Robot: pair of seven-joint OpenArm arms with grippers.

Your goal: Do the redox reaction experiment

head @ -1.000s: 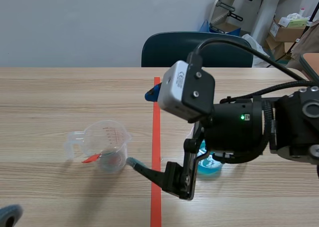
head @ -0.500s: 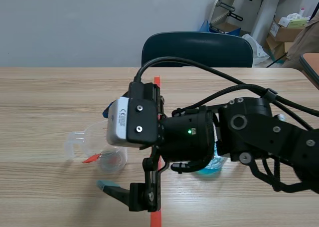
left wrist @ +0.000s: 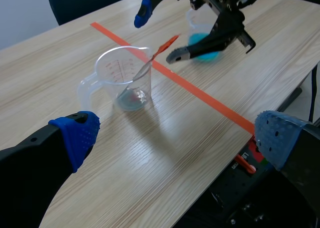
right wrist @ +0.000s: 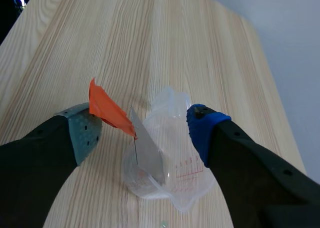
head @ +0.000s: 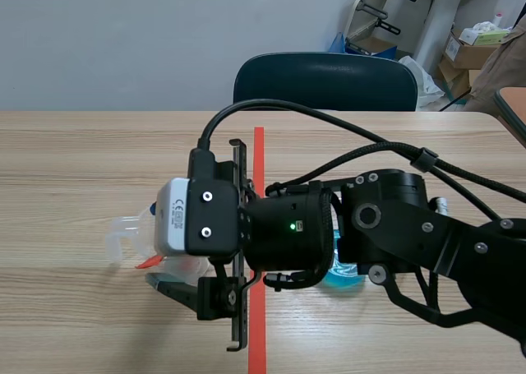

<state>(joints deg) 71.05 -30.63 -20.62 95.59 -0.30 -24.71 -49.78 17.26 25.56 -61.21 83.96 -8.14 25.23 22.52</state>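
On the wooden counter (left wrist: 165, 158), on the left arm's side of the orange-red tape line (left wrist: 200, 95), a clear measuring cup (left wrist: 122, 72) with red markings is standing upright. A stirrer (right wrist: 107, 110) with an orange-red handle and a flat metal blade is leaning inside it, its handle sticking out over the rim. The right arm is reaching across the tape line, and its end effector (right wrist: 142, 128) is closing on the stirrer's handle. Its grey-green pad (right wrist: 80, 133) is sitting just beside the stirrer's handle, and its blue pad (right wrist: 205, 125) is sitting at the opposite side of the rim. The left end effector (left wrist: 180, 135) is hovering near the cup with its fingers spread, gripping nothing. Across the tape line, a clear container of blue liquid (left wrist: 202, 37) is sitting partly hidden behind the right arm. A dark chair (head: 325, 78) is standing beyond the counter.
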